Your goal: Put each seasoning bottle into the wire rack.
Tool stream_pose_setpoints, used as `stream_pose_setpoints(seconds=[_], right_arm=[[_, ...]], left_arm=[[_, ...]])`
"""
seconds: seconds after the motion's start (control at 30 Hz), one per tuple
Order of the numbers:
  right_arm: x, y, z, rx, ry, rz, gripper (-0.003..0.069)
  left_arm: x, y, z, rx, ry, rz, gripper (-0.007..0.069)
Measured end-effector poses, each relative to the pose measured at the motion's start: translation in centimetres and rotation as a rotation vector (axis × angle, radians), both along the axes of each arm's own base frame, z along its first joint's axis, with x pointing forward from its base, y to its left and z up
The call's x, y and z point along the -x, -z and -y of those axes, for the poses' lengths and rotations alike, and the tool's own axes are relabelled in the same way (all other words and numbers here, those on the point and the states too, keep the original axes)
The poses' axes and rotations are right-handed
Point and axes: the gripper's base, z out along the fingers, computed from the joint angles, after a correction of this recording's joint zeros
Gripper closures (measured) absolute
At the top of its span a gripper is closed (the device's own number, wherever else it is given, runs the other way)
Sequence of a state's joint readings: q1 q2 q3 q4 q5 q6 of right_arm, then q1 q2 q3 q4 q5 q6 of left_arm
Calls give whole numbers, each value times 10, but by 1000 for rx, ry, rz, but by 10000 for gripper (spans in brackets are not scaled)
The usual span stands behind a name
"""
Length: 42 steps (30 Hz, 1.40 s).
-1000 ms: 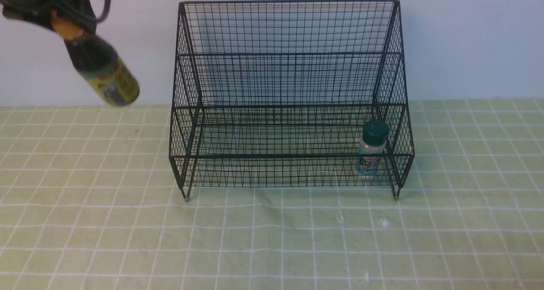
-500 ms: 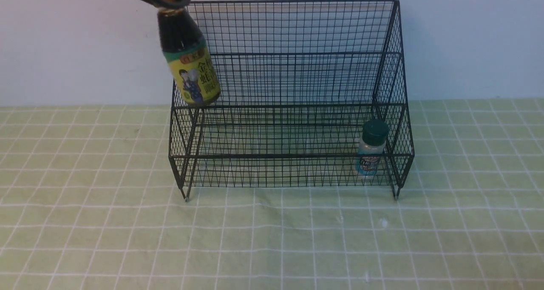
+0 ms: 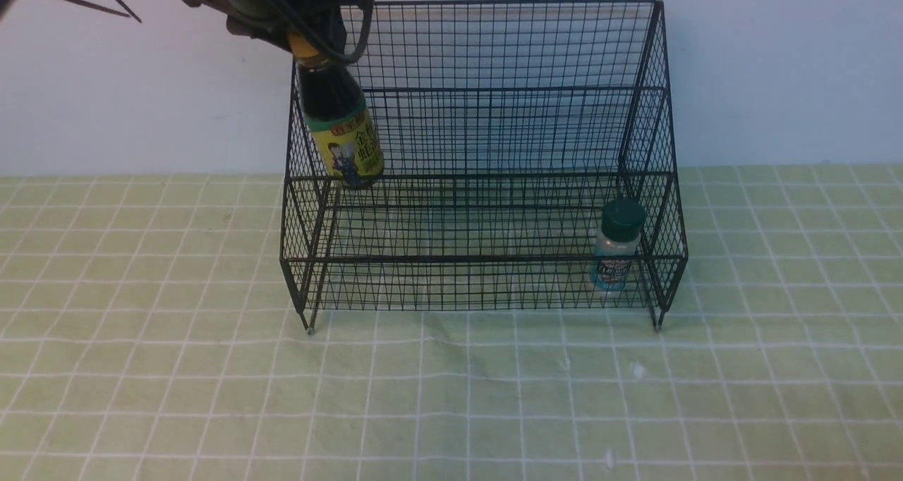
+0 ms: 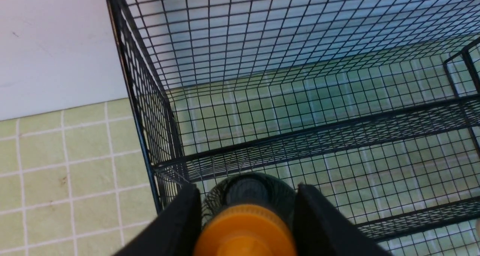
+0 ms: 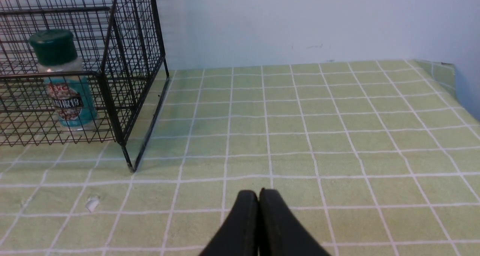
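Closest to me is the green checked tablecloth (image 3: 451, 396), white grid lines, a couple of small white specks (image 3: 637, 372) on it ahead of the rack's right foot. My right gripper (image 5: 258, 199) hangs low over that cloth, off to the right of the rack, jaws pressed together with nothing between them.

Next out, the wire rack (image 3: 480, 89), black mesh, standing on its small feet on the cloth. On the lower front tier, at the right end, there's the small clear shaker (image 3: 615, 245): dark green lid, teal label, upright, tucked close to the right side wall. From my right wrist I see it through the mesh (image 5: 63, 83), behind the front rail.

Moving further in and up to the left end of the rack: my left gripper (image 3: 310, 29) is clamped on the dark-liquid bottle (image 3: 338, 128), fingers (image 4: 180, 226) on either side of the orange cap (image 4: 245, 233). The bottle hangs below the gripper, tilted, base swung a little toward the rack's middle. The yellow-green label faces front. In the front view its base sits level with the upper tier's front rail, just inside the left side wall. Whether the base touches any wire, I can't tell.

Behind it, the upper tier and the rack's tall mesh back, and beyond that the plain pale wall (image 3: 776, 65).
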<state>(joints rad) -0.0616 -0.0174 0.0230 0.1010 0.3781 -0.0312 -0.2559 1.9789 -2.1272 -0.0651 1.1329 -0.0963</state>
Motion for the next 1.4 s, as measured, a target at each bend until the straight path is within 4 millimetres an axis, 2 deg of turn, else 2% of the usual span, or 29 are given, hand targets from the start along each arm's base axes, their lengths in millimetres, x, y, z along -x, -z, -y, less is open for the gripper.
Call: stream_pose_setpoints(seconds=[0.17,0.37,0.6,0.83,1.03,1.1,1.2,1.23,1.27,1.4], right_arm=[[0,0,0,0,0,0,672],[0,0,0,0,0,0,672],[0,0,0,0,0,0,672],[0,0,0,0,0,0,672],[0,0,0,0,0,0,672],[0,0,0,0,0,0,672],[0,0,0,0,0,0,672],[0,0,0,0,0,0,672],[0,0,0,0,0,0,672],[0,0,0,0,0,0,672]], left_arm=[[-12,32,5,-53,71,-86,337],[-18,54,7,-100,122,-157,337],[-19,60,13,-131,162,-163,327],[-16,61,30,-130,205,-147,204],[-13,63,31,-151,210,-174,209],[-10,55,29,-174,207,-162,237],[0,27,21,-203,189,-97,304],[1,25,21,-205,187,-92,310],[9,6,16,-205,162,-46,365],[43,-51,3,-172,119,81,548]])
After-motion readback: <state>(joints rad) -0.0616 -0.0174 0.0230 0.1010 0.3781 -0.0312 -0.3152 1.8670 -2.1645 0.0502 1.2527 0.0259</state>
